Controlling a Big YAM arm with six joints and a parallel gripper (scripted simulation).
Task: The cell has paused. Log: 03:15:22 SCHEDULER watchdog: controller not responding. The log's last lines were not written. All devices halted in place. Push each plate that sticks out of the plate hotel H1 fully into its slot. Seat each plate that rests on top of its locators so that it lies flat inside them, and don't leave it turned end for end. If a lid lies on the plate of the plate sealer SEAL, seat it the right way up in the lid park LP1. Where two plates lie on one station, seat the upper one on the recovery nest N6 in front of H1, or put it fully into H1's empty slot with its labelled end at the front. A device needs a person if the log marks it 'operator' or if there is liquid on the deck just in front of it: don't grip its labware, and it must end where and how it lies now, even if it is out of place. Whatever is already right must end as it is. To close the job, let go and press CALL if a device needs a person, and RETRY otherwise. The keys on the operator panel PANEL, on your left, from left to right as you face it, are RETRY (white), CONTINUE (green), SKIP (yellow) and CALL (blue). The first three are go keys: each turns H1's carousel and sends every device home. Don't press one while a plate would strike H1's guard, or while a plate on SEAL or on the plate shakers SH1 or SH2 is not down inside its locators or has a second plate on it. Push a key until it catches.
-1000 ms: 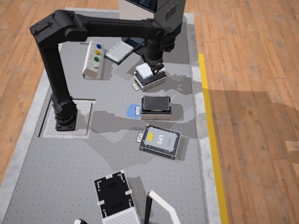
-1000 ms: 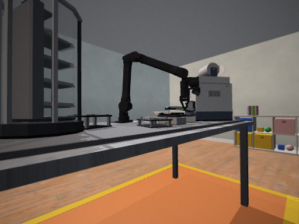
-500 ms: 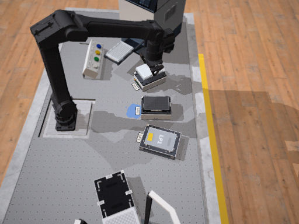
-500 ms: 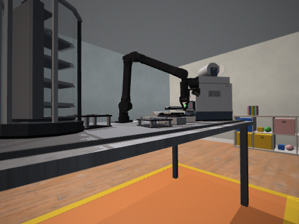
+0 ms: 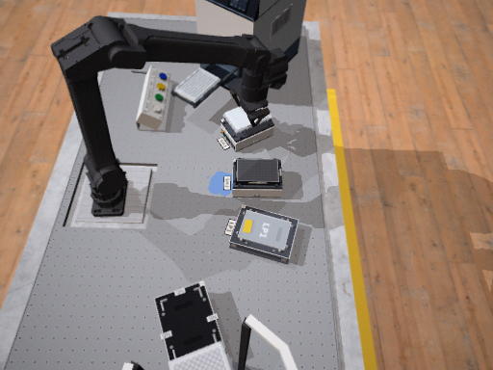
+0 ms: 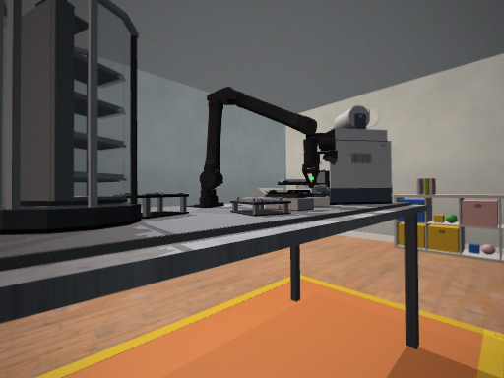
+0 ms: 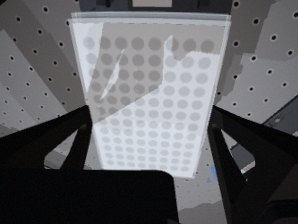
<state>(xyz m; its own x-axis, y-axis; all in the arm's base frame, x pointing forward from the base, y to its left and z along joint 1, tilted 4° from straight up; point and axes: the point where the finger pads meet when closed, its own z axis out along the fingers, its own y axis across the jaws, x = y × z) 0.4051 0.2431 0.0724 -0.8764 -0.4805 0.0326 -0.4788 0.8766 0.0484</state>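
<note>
My gripper [image 5: 246, 115] [image 6: 310, 180] [image 7: 149, 112] is shut on a white plate [image 5: 237, 118] [image 7: 145, 90] across its width, close above the shaker SH1 [image 5: 255, 138]. Whether the plate touches SH1 is unclear. A dark plate [image 5: 258, 170] lies on SH2 [image 5: 257, 192]; blue liquid [image 5: 218, 183] lies on the deck before it. A pale plate [image 5: 197, 86] lies at the sealer SEAL [image 5: 276, 29]. LP1 [image 5: 237, 242] holds a clear lid-like piece [image 5: 284, 233]. The panel PANEL [image 5: 150, 103] shows its four keys. The hotel H1 [image 6: 36, 113] shows several shelves; its plates are hard to make out.
A black nest platform [image 5: 193, 315] [image 6: 169, 196] stands towards H1, with a white plate [image 5: 204, 358] at its near end. A pale guard bar [image 5: 272, 337] rises beside it. The arm reaches high over the deck between the panel and the shakers.
</note>
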